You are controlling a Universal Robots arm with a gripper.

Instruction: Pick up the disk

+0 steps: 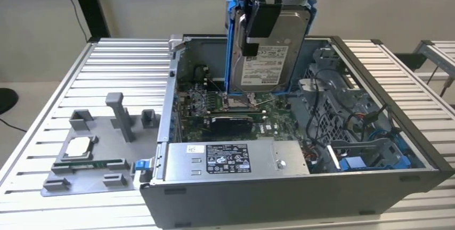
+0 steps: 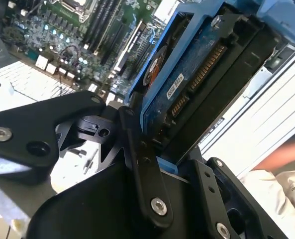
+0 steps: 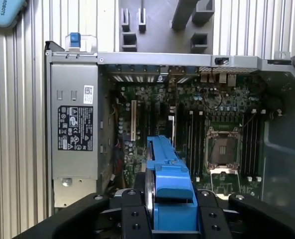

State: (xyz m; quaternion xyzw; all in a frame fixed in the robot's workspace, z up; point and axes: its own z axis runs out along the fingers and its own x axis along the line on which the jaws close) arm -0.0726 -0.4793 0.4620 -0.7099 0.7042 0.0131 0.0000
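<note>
High in the upper middle of the exterior view, the gripper [image 1: 257, 14] is clenched on the disk [image 1: 268, 54], and the disk hangs upright in the air above the open computer case [image 1: 284, 192], white label facing the camera, blue bracket [image 1: 229, 43] running down its edge. It touches nothing below.

Down inside the case, the motherboard [image 1: 220, 105] lies flat on the floor, with the empty CPU socket [image 3: 223, 152] among the memory slots in the first wrist view. Along the case's near wall sits the grey power supply [image 1: 235, 158] with its black label. Lower right in the exterior view, a drive bay [image 1: 370, 155] holds blue plastic parts and loose cables.

On the bench [image 1: 121, 65], at the lower left, a grey fixture tray [image 1: 92, 158] carries a small square chip [image 1: 76, 147].

In both wrist views the black fingers [image 2: 142, 164] press either side of the blue bracket [image 3: 169, 191].
</note>
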